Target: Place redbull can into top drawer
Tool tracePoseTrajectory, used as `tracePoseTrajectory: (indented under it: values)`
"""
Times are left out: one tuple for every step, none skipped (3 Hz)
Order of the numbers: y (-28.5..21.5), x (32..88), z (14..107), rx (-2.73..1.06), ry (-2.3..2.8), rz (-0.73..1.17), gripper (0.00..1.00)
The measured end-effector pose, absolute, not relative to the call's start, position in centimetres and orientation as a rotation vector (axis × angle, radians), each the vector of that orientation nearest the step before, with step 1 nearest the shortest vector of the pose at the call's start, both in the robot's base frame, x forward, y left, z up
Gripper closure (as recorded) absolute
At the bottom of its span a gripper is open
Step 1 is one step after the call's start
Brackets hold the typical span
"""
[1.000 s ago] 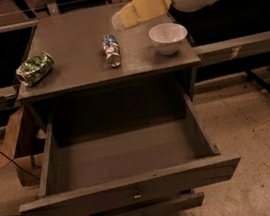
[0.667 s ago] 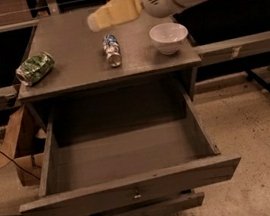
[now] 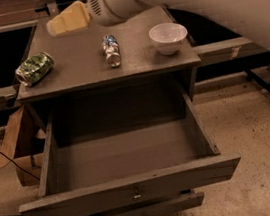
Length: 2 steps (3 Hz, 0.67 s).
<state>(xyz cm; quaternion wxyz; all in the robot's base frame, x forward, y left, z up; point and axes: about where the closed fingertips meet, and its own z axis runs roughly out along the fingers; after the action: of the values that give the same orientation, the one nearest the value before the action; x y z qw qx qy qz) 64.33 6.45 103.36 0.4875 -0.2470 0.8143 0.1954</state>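
Jaws of the gripper (image 3: 67,19) hang over the far side of the bench (image 3: 79,70) — parted or closed, I cannot tell — and nothing shows in them. The redbull can (image 3: 112,50) lies on its side nearer the camera and toward the bowl (image 3: 168,37), its long axis front to back — behind the pulled-out top drawer (image 3: 132,190).
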Motion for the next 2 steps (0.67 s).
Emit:
tracePoseTrajectory:
  values:
    - [8.8, 66.0, 101.4, -0.599, 2.030, 0.478, 0.00]
    - [10.1, 67.8, 98.8, -0.590, 2.099, 0.457, 0.00]
